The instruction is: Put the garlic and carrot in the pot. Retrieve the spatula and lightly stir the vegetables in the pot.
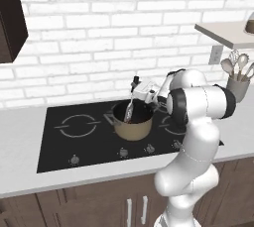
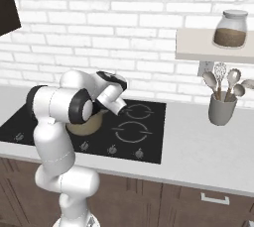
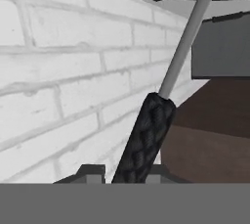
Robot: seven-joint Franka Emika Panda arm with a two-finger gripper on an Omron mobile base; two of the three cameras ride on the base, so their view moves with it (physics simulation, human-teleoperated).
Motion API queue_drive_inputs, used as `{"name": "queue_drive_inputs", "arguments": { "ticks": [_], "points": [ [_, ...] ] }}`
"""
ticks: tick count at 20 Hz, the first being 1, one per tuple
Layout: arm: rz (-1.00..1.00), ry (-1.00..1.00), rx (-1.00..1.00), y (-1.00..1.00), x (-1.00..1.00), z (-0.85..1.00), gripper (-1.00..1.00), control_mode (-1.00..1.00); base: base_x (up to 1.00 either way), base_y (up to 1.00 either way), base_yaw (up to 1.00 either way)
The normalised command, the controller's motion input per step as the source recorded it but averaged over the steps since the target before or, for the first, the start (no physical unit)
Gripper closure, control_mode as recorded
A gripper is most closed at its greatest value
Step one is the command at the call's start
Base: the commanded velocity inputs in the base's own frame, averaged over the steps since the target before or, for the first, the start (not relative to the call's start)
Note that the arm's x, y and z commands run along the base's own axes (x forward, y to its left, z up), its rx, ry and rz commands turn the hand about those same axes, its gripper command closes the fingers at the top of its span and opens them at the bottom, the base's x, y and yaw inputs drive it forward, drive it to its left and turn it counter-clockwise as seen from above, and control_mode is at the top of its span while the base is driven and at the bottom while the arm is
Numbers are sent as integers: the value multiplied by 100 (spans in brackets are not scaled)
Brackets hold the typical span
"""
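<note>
Near the middle of the left base view, the gripper [image 1: 135, 88] sits just above the pot [image 1: 132, 128], closed on the upper end of the spatula [image 1: 129, 109]. The spatula hangs steeply down from it, its grey slotted head inside the pot's dark mouth. The pot stands on the black hob [image 1: 64, 141], which is set into the pale grey table [image 1: 20, 122] in the middle band of that frame. The hob carries only ring markings and a row of small knobs along its front edge; no brand or writing can be read on it.

In the hand view, the spatula's dark textured grip [image 3: 146, 140] rises from the bottom centre between the finger tips, and its thin grey shaft runs on toward the upper right, with white brick wall filling the left side.

In the right base view, the arm covers most of the pot at centre left. At the right, a grey utensil holder [image 2: 221, 108] with spoons and a whisk stands on the table, and above it a shelf [image 2: 198, 47] bears an unlabelled glass jar [image 2: 230, 28] of brown grains.

The garlic and carrot cannot be made out.
</note>
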Motion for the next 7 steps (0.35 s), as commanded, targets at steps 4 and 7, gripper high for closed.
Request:
{"name": "queue_drive_inputs", "arguments": {
  "ticks": [4,7],
  "points": [
    [0,2,-3,9,-7,-4,100,-100,0,0,0],
    [0,0,-8,36,-24,0,100,-100,0,0,0]
  ]
}}
